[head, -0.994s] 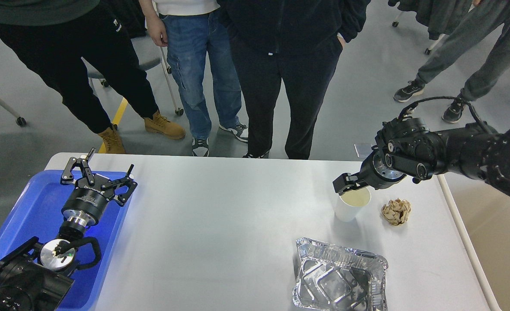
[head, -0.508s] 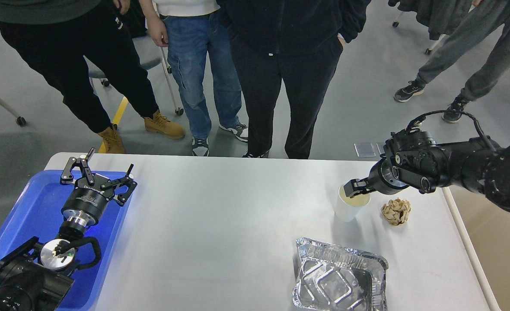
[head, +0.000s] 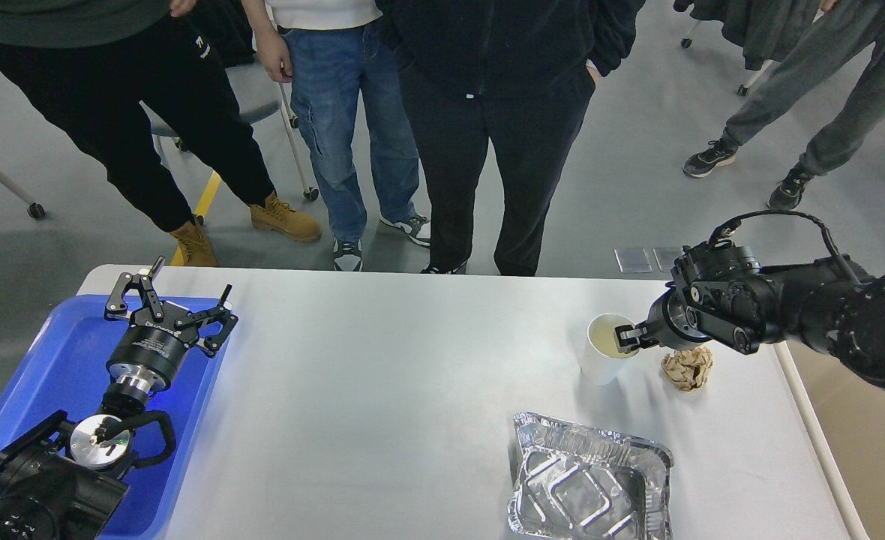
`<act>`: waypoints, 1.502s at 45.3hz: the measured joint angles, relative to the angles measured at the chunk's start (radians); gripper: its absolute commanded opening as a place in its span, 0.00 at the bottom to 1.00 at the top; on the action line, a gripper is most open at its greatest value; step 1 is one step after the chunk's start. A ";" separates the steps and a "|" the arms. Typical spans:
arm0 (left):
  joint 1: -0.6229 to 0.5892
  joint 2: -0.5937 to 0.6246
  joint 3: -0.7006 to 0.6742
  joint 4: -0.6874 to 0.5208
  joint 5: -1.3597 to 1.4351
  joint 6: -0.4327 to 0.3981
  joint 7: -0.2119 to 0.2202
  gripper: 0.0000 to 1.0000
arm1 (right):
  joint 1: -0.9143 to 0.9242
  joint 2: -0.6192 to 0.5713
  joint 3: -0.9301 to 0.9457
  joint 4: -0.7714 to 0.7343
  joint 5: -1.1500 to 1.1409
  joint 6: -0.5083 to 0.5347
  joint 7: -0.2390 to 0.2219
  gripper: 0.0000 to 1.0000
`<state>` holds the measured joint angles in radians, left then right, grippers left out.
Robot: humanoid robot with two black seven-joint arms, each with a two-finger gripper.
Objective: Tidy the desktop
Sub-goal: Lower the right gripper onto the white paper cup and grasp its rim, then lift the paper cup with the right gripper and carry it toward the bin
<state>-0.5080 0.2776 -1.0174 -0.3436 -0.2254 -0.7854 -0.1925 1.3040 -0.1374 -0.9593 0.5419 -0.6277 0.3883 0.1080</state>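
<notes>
The white-grey desktop (head: pixel 382 405) carries a white paper cup (head: pixel 600 364), a crumpled brown paper ball (head: pixel 688 369) just right of it, and an empty foil tray (head: pixel 589 487) near the front. My right gripper (head: pixel 626 339) comes in from the right and sits at the cup's right rim, its dark fingertips at or just inside the opening. I cannot make out whether it grips the rim. My left gripper (head: pixel 184 291) is open and empty, hovering over the far end of the blue tray (head: pixel 45 360) at the left.
Several people stand close along the table's far edge. A beige bin (head: pixel 862 435) lies just past the table's right edge. A chair on castors (head: pixel 262 112) stands behind the people.
My right gripper has moved right and down, from above the cup's left rim to its right rim. The cup, paper ball, foil tray and left arm have not moved.
</notes>
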 measured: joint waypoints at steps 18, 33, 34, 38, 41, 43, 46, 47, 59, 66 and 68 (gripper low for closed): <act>0.000 0.000 -0.001 0.000 0.000 0.000 0.000 1.00 | -0.039 0.004 0.028 -0.035 -0.026 -0.001 -0.002 0.00; 0.000 0.000 -0.001 0.000 0.000 0.000 0.000 1.00 | 0.047 -0.017 0.032 -0.004 -0.022 0.060 0.007 0.00; 0.000 0.000 -0.001 0.000 0.000 0.000 0.000 1.00 | 0.057 -0.022 0.032 0.003 -0.021 0.065 0.007 0.00; 0.000 0.000 -0.001 0.000 0.000 0.000 0.000 1.00 | 0.116 -0.051 0.029 0.051 -0.019 0.089 0.008 0.00; 0.000 0.000 -0.001 0.000 0.000 0.000 0.000 1.00 | 0.158 -0.071 0.027 0.085 -0.018 0.105 0.009 0.00; 0.000 0.000 -0.001 0.000 0.001 0.000 0.000 1.00 | 0.198 -0.093 0.024 0.113 -0.017 0.120 0.008 0.00; 0.000 0.000 -0.001 0.000 0.001 0.000 0.001 1.00 | 0.256 -0.123 0.020 0.153 -0.017 0.144 0.009 0.00; 0.000 0.000 -0.001 0.000 0.001 0.000 0.001 1.00 | 0.273 -0.129 0.018 0.165 -0.017 0.151 0.009 0.00; 0.000 0.000 -0.001 0.000 0.001 0.000 0.001 1.00 | 0.531 -0.234 -0.003 0.305 -0.016 0.276 0.009 0.00; 0.000 0.000 -0.001 0.000 0.002 0.000 0.001 1.00 | 0.682 -0.284 -0.008 0.358 -0.016 0.339 0.009 0.00; 0.000 0.000 -0.001 0.000 0.001 0.000 0.001 1.00 | 0.724 -0.296 -0.008 0.370 -0.015 0.351 0.008 0.00</act>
<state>-0.5078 0.2776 -1.0186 -0.3436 -0.2240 -0.7854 -0.1916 2.0283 -0.4335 -0.9676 0.9116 -0.6429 0.7398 0.1163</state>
